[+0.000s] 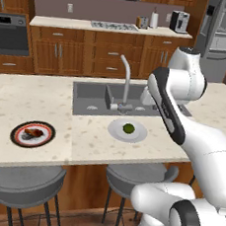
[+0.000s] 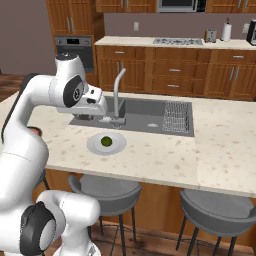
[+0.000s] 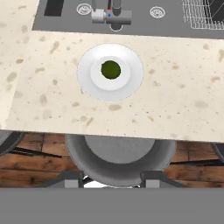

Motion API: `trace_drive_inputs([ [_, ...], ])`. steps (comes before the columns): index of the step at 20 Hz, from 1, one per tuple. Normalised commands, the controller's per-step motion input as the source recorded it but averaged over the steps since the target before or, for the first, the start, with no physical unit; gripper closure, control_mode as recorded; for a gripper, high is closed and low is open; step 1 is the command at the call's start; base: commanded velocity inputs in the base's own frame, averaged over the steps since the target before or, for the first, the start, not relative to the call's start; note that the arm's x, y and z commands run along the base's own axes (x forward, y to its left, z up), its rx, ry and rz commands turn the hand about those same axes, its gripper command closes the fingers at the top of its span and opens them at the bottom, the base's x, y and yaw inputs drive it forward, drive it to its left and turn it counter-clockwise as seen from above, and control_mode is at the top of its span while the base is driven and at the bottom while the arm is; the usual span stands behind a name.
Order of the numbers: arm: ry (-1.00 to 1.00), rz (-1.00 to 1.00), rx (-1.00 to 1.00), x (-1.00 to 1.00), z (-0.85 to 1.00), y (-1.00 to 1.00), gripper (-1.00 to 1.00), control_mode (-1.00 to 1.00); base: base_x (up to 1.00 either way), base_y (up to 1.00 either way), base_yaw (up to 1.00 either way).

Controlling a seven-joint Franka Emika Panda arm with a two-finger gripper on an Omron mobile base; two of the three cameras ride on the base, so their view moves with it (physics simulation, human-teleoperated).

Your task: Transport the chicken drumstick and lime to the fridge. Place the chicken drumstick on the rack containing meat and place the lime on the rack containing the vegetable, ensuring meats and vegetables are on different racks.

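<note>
Left base view: we see the lime (image 1: 128, 128) sitting in the middle of a white plate (image 1: 138, 136) on the island counter (image 1: 82, 141), just in front of the sink (image 1: 94, 99) and its faucet (image 1: 125, 81). Well apart to the left, near the counter's front edge, the chicken drumstick (image 1: 32, 133) lies on a dark-rimmed plate (image 1: 19, 136). The fridge (image 1: 220, 38) stands at the far right with its door open, pale inside showing. The arm bends over the counter to the right of the white plate; its body hides the hand, so we cannot point to the gripper here. Two grey stools (image 1: 25, 184) are under the counter.

Right base view: the lime (image 2: 106, 141) rests on the same white plate (image 2: 95, 146), in front of the faucet (image 2: 118, 87). A wire rack (image 2: 176, 116) sits in the right part of the sink (image 2: 145, 112). The hand hangs above the counter, just left of the faucet; we cannot tell the fingers apart here.

Hand view: we look down on the lime (image 3: 110, 69), centred on the plate (image 3: 131, 85), with the counter edge and a stool (image 3: 120, 159) below. The gripper (image 3: 111, 181) shows as two grey blocks at the bottom, set apart with nothing between them, well short of the lime. How wide it stands we cannot tell; it holds nothing.
</note>
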Motion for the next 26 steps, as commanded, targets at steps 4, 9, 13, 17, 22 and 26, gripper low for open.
trace_drive_inputs([
  [4, 0.00, 0.02, 0.00, -0.34, -0.01, 0.03, -1.00, -1.00, 0.00, 0.00, 0.00],
  [9, 0.07, 0.01, 0.00, -0.40, -0.35, 0.05, -1.00, -1.00, 0.00, 0.00, 0.00],
  [13, 0.04, 0.00, 0.00, 0.03, -0.30, 0.00, -1.00, -1.00, 0.00, 0.00, 0.00],
  [17, 0.04, 0.01, 0.00, 0.18, -0.19, 0.00, -1.00, -1.00, 0.00, 0.00, 0.00],
  [22, 0.09, 0.01, 0.00, 0.32, -0.25, 0.00, -1.00, -1.00, 0.00, 0.00, 0.00],
  [26, 0.07, 0.02, 0.00, 0.43, -0.26, 0.00, -1.00, -1.00, 0.00, 0.00, 0.00],
])
